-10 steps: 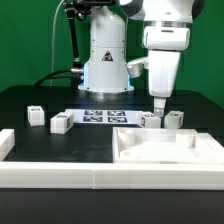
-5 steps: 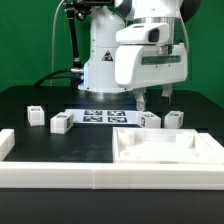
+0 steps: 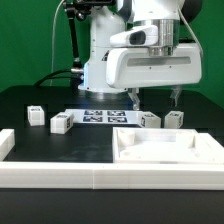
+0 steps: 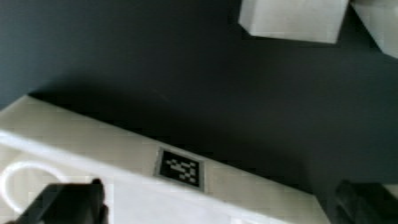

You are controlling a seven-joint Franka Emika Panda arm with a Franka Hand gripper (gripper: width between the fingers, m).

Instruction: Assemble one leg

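Four small white legs with tags stand on the black table: two at the exterior view's left (image 3: 34, 115) (image 3: 61, 123), two at its right (image 3: 150, 120) (image 3: 175, 119) behind the large white panel (image 3: 165, 152). My gripper (image 3: 157, 98) hangs above the right pair, jaws wide apart and empty. In the wrist view the gripper (image 4: 217, 207) shows dark fingertips (image 4: 68, 205) on both sides over the panel's tagged rim (image 4: 125, 140), with two legs (image 4: 294, 18) beyond on the dark table.
The marker board (image 3: 103, 115) lies flat in front of the robot base (image 3: 105, 65). A long white rail (image 3: 60, 176) runs along the table's front, with a raised end (image 3: 5, 142) at the exterior view's left.
The gripper has shifted slightly above the right pair of legs and turned about its axis, so its broad side faces the camera with jaws spread. The legs stay on the table.
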